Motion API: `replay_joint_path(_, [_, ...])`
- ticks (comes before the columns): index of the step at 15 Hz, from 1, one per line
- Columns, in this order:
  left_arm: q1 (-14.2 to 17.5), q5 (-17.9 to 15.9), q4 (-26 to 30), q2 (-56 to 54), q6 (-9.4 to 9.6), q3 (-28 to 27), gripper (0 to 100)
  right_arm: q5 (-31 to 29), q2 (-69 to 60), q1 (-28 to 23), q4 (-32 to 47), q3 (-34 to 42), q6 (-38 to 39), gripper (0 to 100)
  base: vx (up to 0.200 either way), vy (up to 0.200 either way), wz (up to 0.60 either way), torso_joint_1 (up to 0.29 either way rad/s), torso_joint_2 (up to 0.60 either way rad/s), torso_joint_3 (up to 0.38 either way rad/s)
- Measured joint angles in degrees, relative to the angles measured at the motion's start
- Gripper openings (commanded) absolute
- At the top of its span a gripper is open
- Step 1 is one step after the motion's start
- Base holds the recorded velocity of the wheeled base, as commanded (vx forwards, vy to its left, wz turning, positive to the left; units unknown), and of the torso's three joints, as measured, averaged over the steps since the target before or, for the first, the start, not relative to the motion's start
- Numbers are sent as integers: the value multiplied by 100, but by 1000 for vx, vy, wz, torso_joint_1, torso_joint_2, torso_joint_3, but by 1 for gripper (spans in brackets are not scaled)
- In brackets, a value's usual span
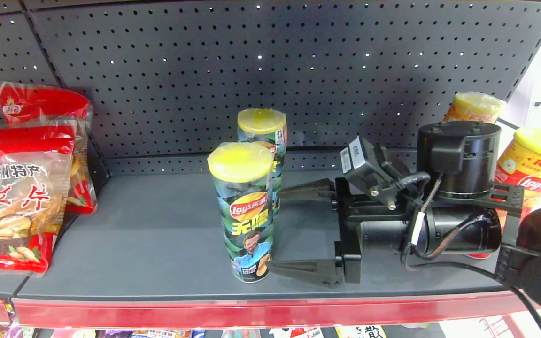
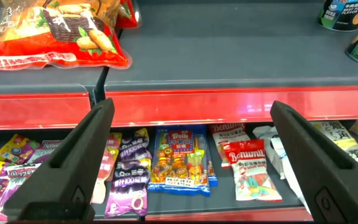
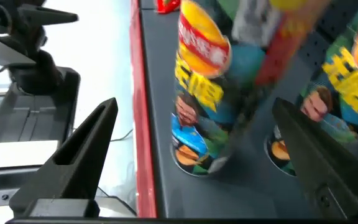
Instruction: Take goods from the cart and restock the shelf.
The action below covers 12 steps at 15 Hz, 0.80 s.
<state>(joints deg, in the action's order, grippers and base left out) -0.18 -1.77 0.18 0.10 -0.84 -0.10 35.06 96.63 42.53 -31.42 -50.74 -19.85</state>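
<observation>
A tall chip can (image 1: pixel 246 211) with a yellow lid and a green-blue wrap stands upright near the front of the grey shelf (image 1: pixel 134 244). A second, matching can (image 1: pixel 263 136) stands right behind it. My right gripper (image 1: pixel 274 229) lies level on the shelf just right of the front can, open, its fingers pointing at the can without touching it. In the right wrist view the front can (image 3: pixel 204 93) stands beyond the spread fingers of the gripper (image 3: pixel 194 106), with the rear can (image 3: pixel 334 87) beside it. My left gripper (image 2: pixel 191 106) is open and holds nothing, below the shelf's red front lip (image 2: pixel 229 99).
Red snack bags (image 1: pixel 21 197) lean at the shelf's left end. Orange chip cans with yellow lids (image 1: pixel 533 164) stand behind my right arm. A perforated back panel (image 1: pixel 270 61) closes the rear. The shelf below holds several candy packets (image 2: pixel 179 162).
</observation>
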Motion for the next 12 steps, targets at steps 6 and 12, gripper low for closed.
replay_joint_path(6, [0, 0, 0, 0, -2, 0, 100, -116, 297, -12, -66, -288, 0, 100, 0, 0, 0, 0, 0, 0])
replay_joint_path(12, [0, 0, 0, 0, -2, 0, 100, -83, 592, 46, -63, -513, -2, 100, 0, 0, 0, 0, 0, 0])
